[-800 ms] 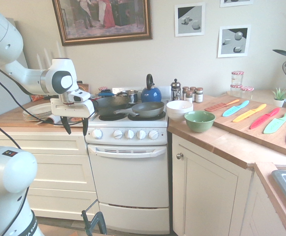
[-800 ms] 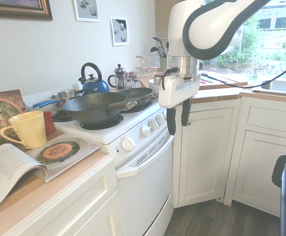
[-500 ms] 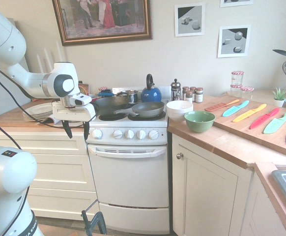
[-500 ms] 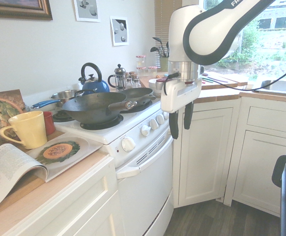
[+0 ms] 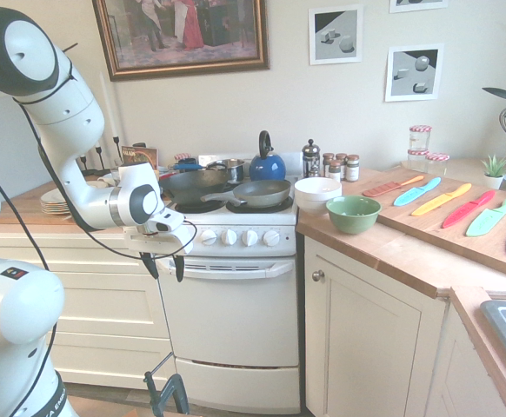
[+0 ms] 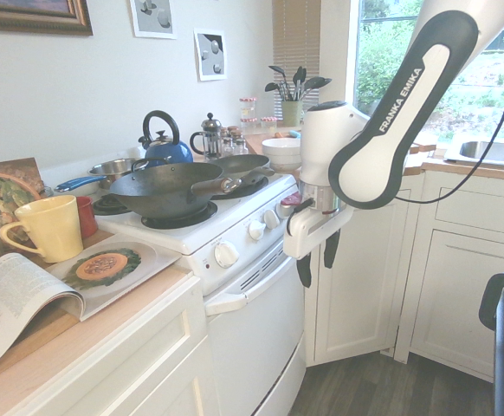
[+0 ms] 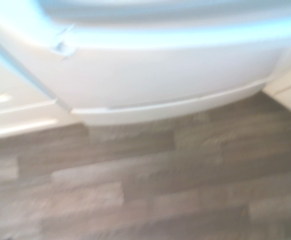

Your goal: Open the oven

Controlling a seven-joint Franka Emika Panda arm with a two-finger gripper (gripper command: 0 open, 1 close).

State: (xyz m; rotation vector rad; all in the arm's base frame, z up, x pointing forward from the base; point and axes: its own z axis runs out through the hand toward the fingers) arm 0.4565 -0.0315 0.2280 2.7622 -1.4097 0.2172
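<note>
The white oven [image 5: 231, 326] stands between cream cabinets with its door shut, a row of white knobs [image 5: 229, 236] above the bar handle [image 5: 236, 268]. From the other side the oven [image 6: 256, 342] and the handle [image 6: 254, 284] show at an angle. My gripper [image 5: 165, 266] hangs open and empty, fingers pointing down, in front of the handle's left end at about handle height. The second exterior view shows the gripper [image 6: 318, 259] a little out from the oven front, apart from the handle. The blurred wrist view looks down on the oven's lower front [image 7: 160, 75].
A wok [image 5: 194, 185], a frying pan [image 5: 257, 192] and a blue kettle [image 5: 267, 164] sit on the hob. Cream cabinets [image 5: 366, 347] flank the oven. A magazine [image 6: 53, 282] and a yellow mug [image 6: 51, 227] lie on the counter beside it. Wood floor [image 7: 160, 190] lies below.
The arm has swung down and toward the oven: the gripper dropped from hob height beside the knobs to handle height in front of the door. It stays open.
</note>
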